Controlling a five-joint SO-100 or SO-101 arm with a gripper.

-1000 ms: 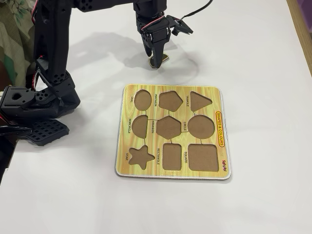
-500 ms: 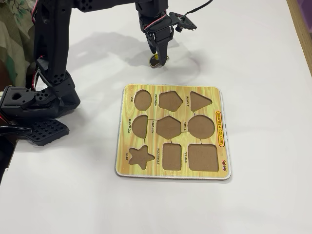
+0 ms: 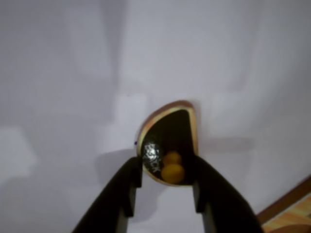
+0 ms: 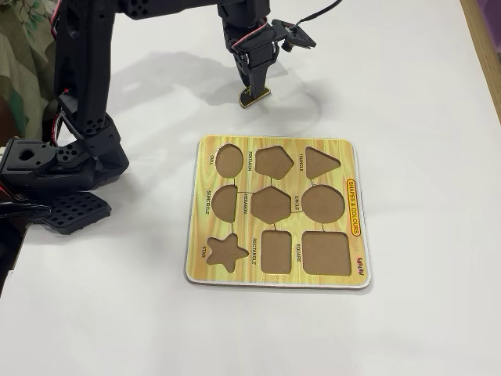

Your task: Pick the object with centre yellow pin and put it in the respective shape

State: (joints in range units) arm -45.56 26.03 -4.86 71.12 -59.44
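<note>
On the white table [image 4: 407, 94], the semicircle piece [image 3: 170, 141] still lay — its yellow knob [image 3: 173, 172] being pinched by the gripper [image 4: 252, 88] — leaving the lift and carriage to the puzzle board [image 4: 356, 258].

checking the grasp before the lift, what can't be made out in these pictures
- Fixed view: the yellow knob of the semicircle piece is hidden by the gripper.
- Wrist view: the finger contact on the knob is blurred; the grip is unclear.
- Wrist view: the puzzle board is cut off at the corner.

Patterned fabric [image 4: 23, 55] beside the white table [image 4: 423, 86].
</note>
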